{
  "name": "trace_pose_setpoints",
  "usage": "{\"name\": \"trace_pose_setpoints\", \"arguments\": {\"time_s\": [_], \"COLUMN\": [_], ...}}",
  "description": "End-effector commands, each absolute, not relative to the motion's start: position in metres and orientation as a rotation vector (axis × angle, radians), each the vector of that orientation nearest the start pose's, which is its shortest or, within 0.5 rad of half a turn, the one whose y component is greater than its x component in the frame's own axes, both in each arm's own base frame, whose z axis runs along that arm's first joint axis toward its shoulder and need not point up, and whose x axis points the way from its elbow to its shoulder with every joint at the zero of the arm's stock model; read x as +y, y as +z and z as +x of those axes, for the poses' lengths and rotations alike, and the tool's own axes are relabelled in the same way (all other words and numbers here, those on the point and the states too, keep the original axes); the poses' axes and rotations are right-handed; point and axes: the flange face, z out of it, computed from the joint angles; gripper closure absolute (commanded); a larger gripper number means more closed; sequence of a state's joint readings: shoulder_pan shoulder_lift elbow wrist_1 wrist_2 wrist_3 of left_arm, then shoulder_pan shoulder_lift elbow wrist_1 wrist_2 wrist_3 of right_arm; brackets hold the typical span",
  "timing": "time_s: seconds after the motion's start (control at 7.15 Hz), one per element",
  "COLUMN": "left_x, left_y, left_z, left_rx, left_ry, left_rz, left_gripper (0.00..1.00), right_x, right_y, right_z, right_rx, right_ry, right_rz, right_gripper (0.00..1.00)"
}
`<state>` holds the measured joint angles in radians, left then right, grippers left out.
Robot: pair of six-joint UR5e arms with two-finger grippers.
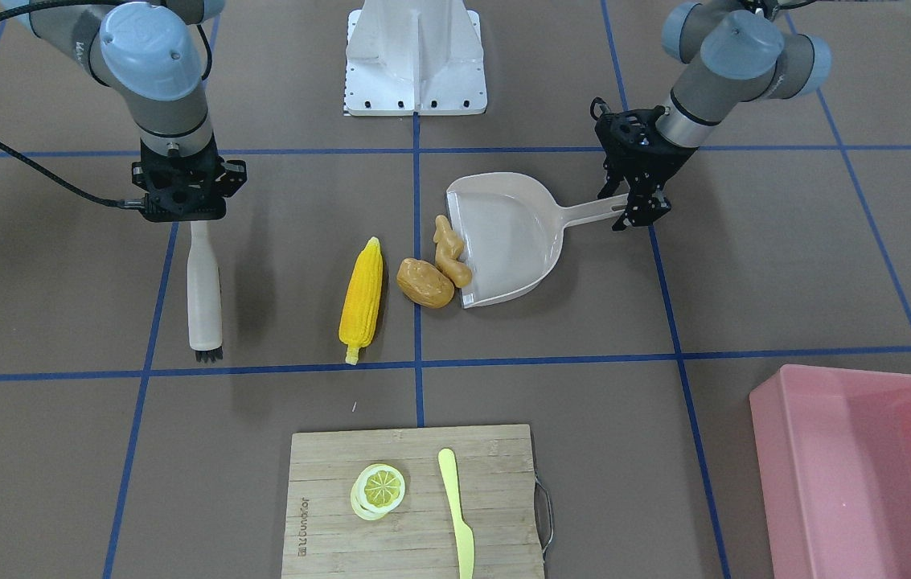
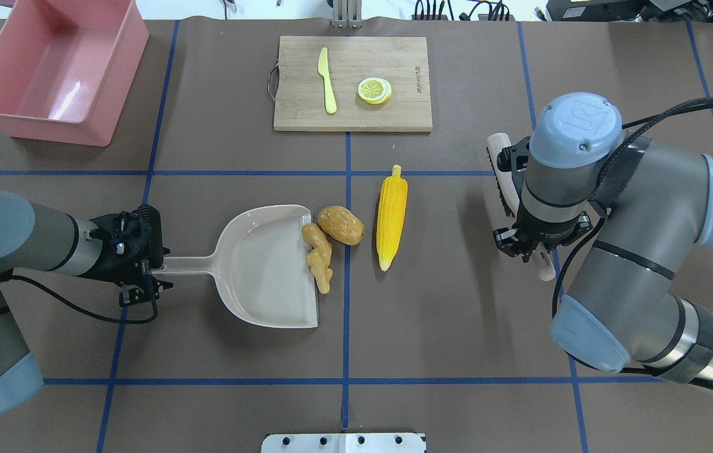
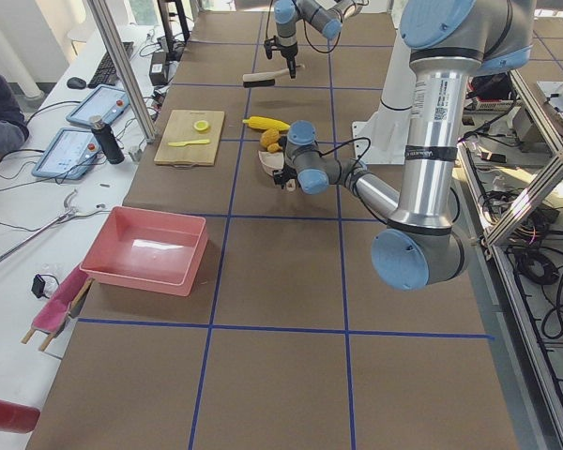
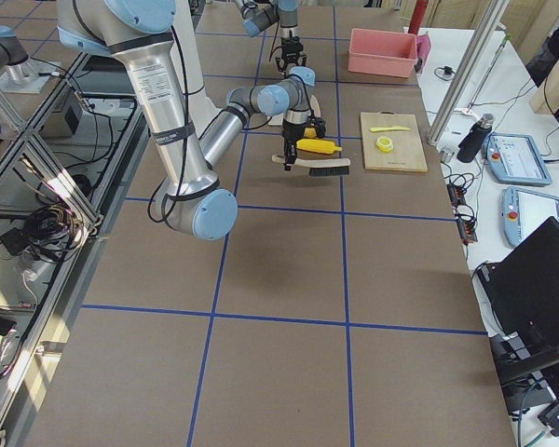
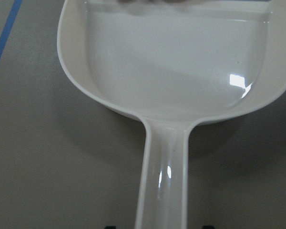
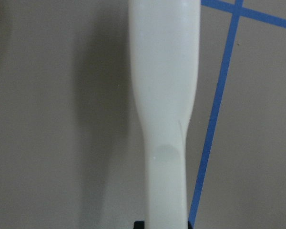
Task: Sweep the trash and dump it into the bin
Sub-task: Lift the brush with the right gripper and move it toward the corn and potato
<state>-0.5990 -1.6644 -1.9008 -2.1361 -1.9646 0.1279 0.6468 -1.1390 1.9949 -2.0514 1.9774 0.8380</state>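
- Corn (image 2: 391, 221): long, yellow, kernelled; lying flat on the counter (image 2: 457, 340), long axis running from robot to board (image 2: 306, 113), slightly slanted; pale stub end toward the board, tapered tip toward the robot.
- Potato (image 2: 341, 224): oval, brown, dimpled; just beside the corn on the left arm's side, long axis slanted, touching the ginger.
- Ginger (image 2: 319, 257): knobbly, tan; lying lengthwise along the dustpan's open lip, roughly parallel to the corn.
- Dustpan (image 2: 255, 270): beige, flat on the counter, mouth facing the potato and corn, handle pointing at the left arm.
- Left end effector (image 1: 638, 207): spread, one fingertip on either side of the handle end, with gaps showing in the wrist view.
- Right end effector (image 1: 191, 219): pinching the top of the brush (image 1: 203, 289) handle; brush roughly parallel to the corn, bristle end toward the board, apart from the corn on the side away from the dustpan.
- Bin (image 2: 41, 129): pink, rectangular, smooth-walled, open side up; at the counter's far corner on the left arm's side, well apart from the dustpan.
- On the board: lemon slice (image 2: 374, 90) and knife (image 2: 327, 82), apart from each other.
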Motion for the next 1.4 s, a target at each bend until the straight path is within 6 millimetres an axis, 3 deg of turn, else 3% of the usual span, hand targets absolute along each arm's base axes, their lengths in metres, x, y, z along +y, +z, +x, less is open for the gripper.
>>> {"name": "trace_pose_setpoints", "arguments": {"time_s": [0.0,0.14,0.28,0.56,0.7,0.84,0.98,1.26], "left_x": [-0.377,-0.377,-0.377,-0.377,-0.377,-0.377,-0.377,-0.377], "left_y": [0.391,0.391,0.391,0.391,0.390,0.391,0.393,0.399], "left_z": [0.382,0.382,0.382,0.383,0.382,0.382,0.384,0.387], "left_rx": [0.776,0.776,0.776,0.775,0.777,0.774,0.773,0.768], "left_ry": [1.180,1.180,1.182,1.185,1.190,1.191,1.194,1.196], "left_rz": [0.789,0.789,0.790,0.791,0.795,0.798,0.795,0.778], "left_gripper": [0.64,0.71,0.74,0.76,0.61,0.54,0.40,0.33], "right_x": [-0.415,-0.418,-0.421,-0.426,-0.438,-0.442,-0.433,-0.416], "right_y": [0.263,0.246,0.239,0.254,0.254,0.249,0.250,0.264], "right_z": [-0.410,-0.414,-0.433,-0.468,-0.490,-0.504,-0.520,-0.567], "right_rx": [-0.483,-0.463,-0.435,-0.353,-0.324,-0.350,-0.353,-0.398], "right_ry": [-0.132,-0.128,-0.140,-0.164,-0.164,-0.165,-0.185,-0.210], "right_rz": [-0.080,-0.082,-0.077,-0.065,-0.070,-0.053,-0.054,-0.038], "right_gripper": [1.00,1.00,1.00,1.00,1.00,1.00,1.00,1.00]}}
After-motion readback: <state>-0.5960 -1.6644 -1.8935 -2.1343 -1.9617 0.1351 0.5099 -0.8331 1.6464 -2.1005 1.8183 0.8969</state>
